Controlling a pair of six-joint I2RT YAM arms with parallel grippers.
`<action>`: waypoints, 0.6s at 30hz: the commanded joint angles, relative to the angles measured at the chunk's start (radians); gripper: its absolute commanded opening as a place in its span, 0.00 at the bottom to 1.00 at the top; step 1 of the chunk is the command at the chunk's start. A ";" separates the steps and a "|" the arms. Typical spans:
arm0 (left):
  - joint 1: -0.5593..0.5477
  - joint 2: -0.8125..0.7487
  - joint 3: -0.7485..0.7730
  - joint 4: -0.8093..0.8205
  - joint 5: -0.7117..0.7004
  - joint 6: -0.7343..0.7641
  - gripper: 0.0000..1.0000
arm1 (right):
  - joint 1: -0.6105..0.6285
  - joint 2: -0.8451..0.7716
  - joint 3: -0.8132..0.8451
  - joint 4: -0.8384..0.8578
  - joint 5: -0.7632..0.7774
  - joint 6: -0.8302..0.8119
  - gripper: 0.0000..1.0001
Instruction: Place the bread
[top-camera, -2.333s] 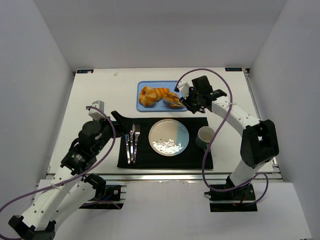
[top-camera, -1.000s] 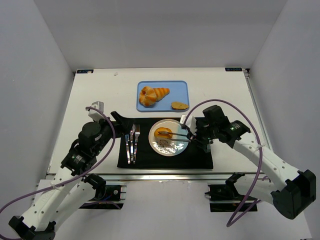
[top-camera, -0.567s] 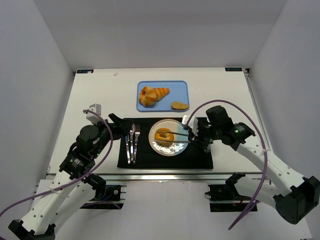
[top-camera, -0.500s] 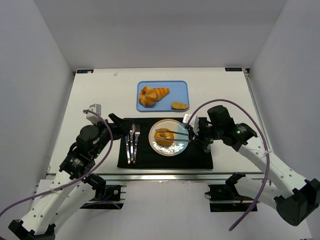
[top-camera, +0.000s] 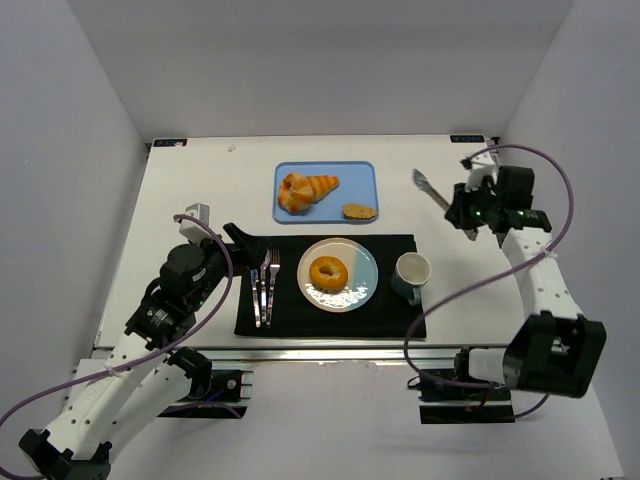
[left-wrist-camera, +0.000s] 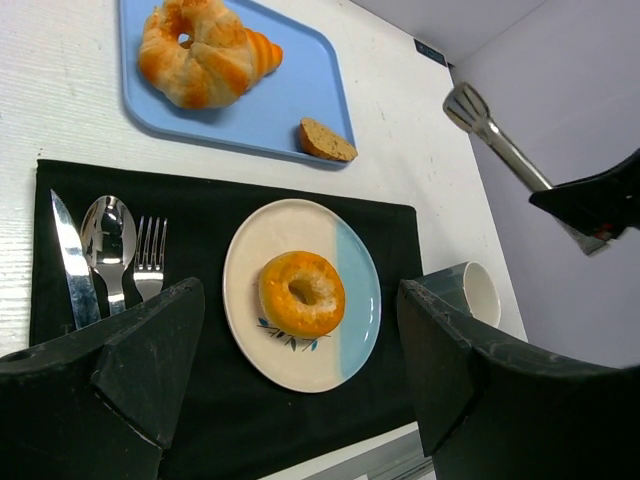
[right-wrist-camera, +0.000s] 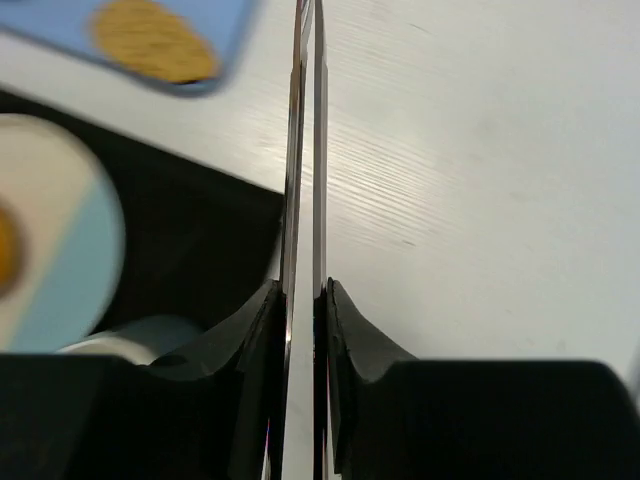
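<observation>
Nearest to me, the left gripper (top-camera: 238, 243) hangs to the left of the plate (top-camera: 362, 262) with its jaws wide apart and nothing between them, above the knife (left-wrist-camera: 72, 265), spoon (left-wrist-camera: 108, 235) and fork (left-wrist-camera: 150, 260) lined up on the black placemat (top-camera: 390, 315). The bread (top-camera: 328, 272) lies flat in the middle of the plate, hole up, free of both arms, so I judge the placing done. I expect it to be light and soft, with a crust that dents, so if I had to shift it I would pinch gently across the outer sides of the ring. A mug (top-camera: 410, 272) stands just to the right of the plate and would crowd an approach from that side. Beyond the plate, the blue tray (top-camera: 365, 175) holds the croissant rolls (top-camera: 305, 190) and a brown slice (top-camera: 358, 211). Far to the right of the plate, the right gripper (right-wrist-camera: 302, 300) is clamped on the tongs (top-camera: 432, 192), squeezing their blades nearly together, empty.
</observation>
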 joint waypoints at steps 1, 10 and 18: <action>0.002 -0.002 -0.004 0.035 0.011 0.015 0.88 | -0.158 0.063 -0.081 0.101 0.043 0.024 0.23; 0.002 0.007 -0.013 0.046 0.010 0.009 0.88 | -0.250 0.160 -0.322 0.316 0.160 -0.008 0.39; 0.000 0.024 -0.010 0.049 0.021 0.014 0.88 | -0.256 0.254 -0.324 0.229 0.161 -0.089 0.72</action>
